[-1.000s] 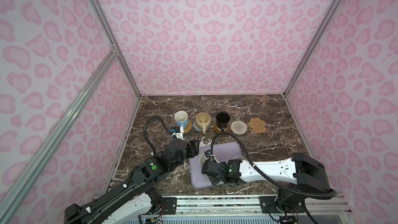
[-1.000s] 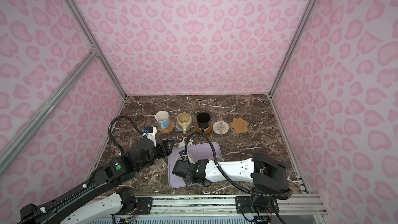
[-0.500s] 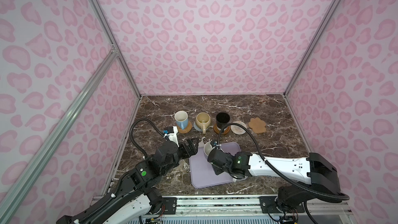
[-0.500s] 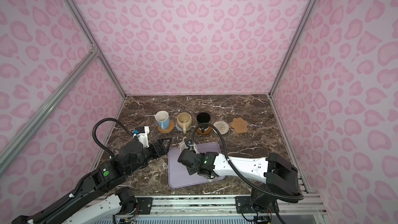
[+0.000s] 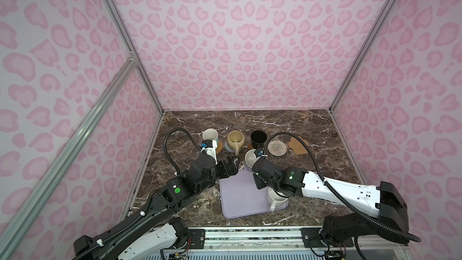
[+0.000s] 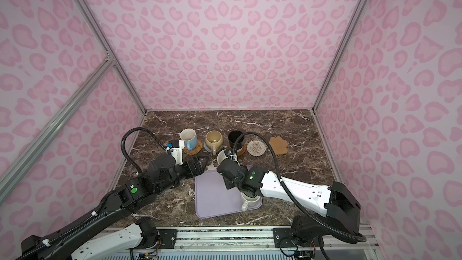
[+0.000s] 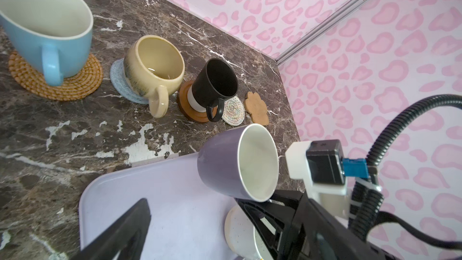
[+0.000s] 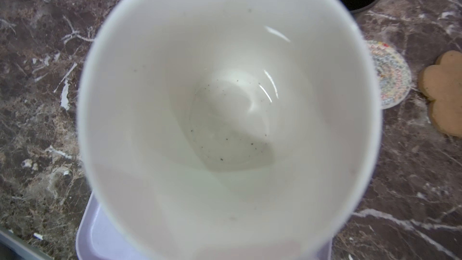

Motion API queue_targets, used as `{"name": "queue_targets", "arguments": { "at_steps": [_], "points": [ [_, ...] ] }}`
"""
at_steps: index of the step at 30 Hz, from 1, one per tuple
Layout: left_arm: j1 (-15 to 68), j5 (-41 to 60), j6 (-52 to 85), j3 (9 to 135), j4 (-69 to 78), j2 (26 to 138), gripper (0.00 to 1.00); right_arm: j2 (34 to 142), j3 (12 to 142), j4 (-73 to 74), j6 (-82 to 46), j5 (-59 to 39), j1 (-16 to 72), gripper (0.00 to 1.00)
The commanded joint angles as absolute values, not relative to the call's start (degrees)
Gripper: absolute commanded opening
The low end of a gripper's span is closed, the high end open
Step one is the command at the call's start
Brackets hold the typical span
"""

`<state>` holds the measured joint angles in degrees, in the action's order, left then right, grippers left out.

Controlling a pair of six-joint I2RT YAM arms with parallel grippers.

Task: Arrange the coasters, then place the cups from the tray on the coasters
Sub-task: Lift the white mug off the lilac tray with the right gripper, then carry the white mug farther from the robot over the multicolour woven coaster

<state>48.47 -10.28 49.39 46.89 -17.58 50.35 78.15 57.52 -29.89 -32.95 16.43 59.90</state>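
Observation:
My right gripper (image 5: 256, 164) is shut on the lavender cup (image 5: 250, 161), tilted in the air over the far edge of the tray (image 5: 237, 196). Its white inside (image 8: 225, 108) fills the right wrist view and hides the fingers. The left gripper (image 5: 231, 166) is open by the tray's far left corner, holding nothing. A speckled cream cup (image 5: 275, 196) stands on the tray. In the back row, the blue cup (image 5: 210, 136) sits on the orange coaster (image 5: 219, 147), the yellow cup (image 5: 235, 139) on the blue-grey one, and the black cup (image 5: 258, 139) on the brown disc. The cream woven coaster (image 5: 277, 147) and the tan flower coaster (image 5: 298, 145) are bare.
Pink patterned walls close in the marble table (image 5: 325, 161) on three sides. A metal rail (image 5: 250, 236) runs along the front edge. The right arm's cable (image 5: 287, 135) loops over the cream woven coaster.
The right gripper has lifted the lavender cup off the middle of the tray and carried it toward the coaster row. The left gripper has opened wider and stayed beside the tray.

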Motion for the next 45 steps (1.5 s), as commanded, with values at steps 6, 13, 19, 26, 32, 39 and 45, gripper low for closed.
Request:
{"name": "queue_targets", "arguments": {
  "at_steps": [6,13,19,26,32,39,45],
  "points": [
    [48.4,-9.3,47.2,52.3,-12.7,56.2,0.97,73.0,57.3,-28.3,-29.0,15.5,51.7,0.0],
    [49.0,-9.2,46.2,59.9,-14.2,64.2,0.97,69.7,56.1,-25.7,-27.5,11.8,43.1,0.0],
    [49.3,-4.9,45.7,66.5,-12.4,72.8,0.97,70.0,56.6,-25.6,-26.5,9.0,36.1,0.0],
    [49.5,-3.3,45.3,74.5,-14.7,82.2,0.97,73.5,57.4,-24.8,-25.7,7.7,30.0,0.0],
    [49.4,-2.1,45.1,80.1,-16.0,88.6,0.97,78.0,58.2,-23.7,-25.6,4.7,26.4,0.0],
    [48.7,-2.0,45.7,83.7,-17.2,93.2,0.97,85.3,61.4,-23.4,-25.6,3.1,25.4,0.0],
    [48.3,-2.5,46.8,83.7,-17.3,94.5,0.97,89.4,63.3,-23.6,-24.9,4.6,25.0,0.0]
  ]
}}
